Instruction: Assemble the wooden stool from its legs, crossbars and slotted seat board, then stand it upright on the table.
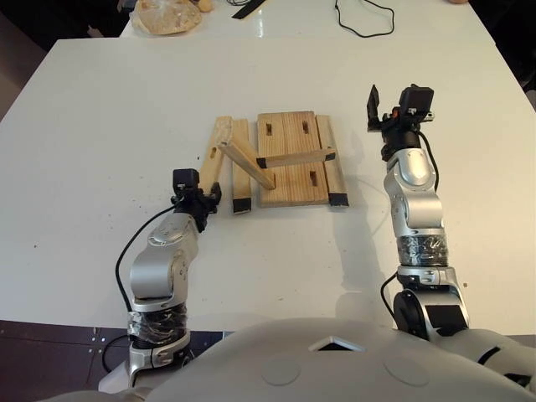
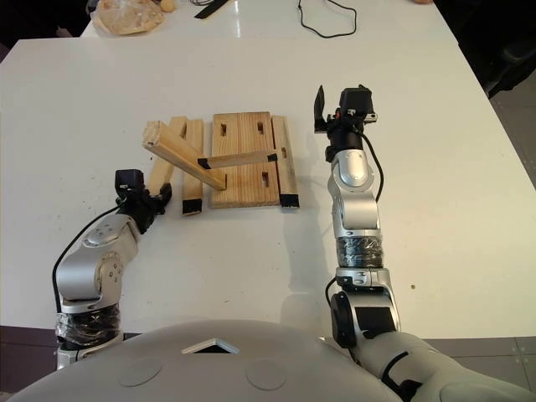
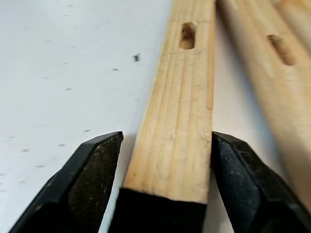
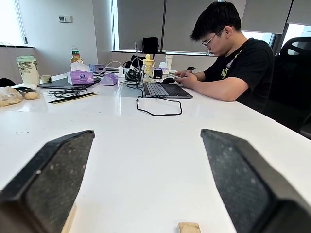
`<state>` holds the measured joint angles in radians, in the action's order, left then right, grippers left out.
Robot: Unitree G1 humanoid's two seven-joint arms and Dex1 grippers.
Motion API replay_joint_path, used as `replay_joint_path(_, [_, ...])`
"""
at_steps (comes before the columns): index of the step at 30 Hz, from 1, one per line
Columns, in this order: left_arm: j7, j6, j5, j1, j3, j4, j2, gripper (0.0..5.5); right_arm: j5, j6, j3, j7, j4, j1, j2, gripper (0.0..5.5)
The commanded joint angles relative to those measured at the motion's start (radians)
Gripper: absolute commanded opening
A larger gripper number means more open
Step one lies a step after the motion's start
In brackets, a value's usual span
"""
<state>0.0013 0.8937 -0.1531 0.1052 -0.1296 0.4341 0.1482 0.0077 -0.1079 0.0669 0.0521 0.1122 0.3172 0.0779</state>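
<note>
Left gripper (image 3: 167, 141) straddles the leg (image 3: 180, 111) end, jaws open, one pad maybe touching. Right gripper (image 4: 146, 133) gapes wide, empty, 3 o'clock of the seat (image 1: 280, 134).

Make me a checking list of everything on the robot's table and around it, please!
Surface: white table, glossy, a few dark specks.
Job's things: seat board lies flat with its slots showing. Three legs lie flat beside it. A tilted leg, seemingly joined to a crossbar, leans over them. The stool is not built yet.
Clutter: clear bag at the far edge, cup farther back.
Hands: left hand open, fingers either side of the leftmost leg at its black-tipped end. Right hand open, raised to the right of the board.
Cables: black cable looped at the far side.
Surroundings: laptop, windows with blinds.
</note>
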Motion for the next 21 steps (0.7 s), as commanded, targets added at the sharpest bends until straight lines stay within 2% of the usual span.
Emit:
replay_joint_path(1, [-0.009, 0.001, 0.012, -0.010, -0.006, -0.054, 0.016, 3.17, -0.007, -0.008, -0.010, 0.000, -0.010, -0.005, -0.010, 4.03])
replay_joint_path(6, [-0.019, 0.028, 0.006, 0.005, 0.002, -0.048, 0.017, 3.17, -0.008, -0.008, -0.009, -0.001, -0.007, -0.002, -0.010, 4.03])
replay_joint_path(14, [-0.051, 0.028, 0.020, 0.024, 0.045, -0.050, 0.051, 2.03, -0.011, -0.006, -0.012, 0.005, -0.017, -0.023, -0.015, 4.03])
replay_joint_path(21, [-0.093, -0.023, 0.008, 0.004, 0.013, -0.083, 0.080, 2.03, -0.012, -0.014, -0.015, -0.001, -0.004, -0.017, -0.013, 4.03])
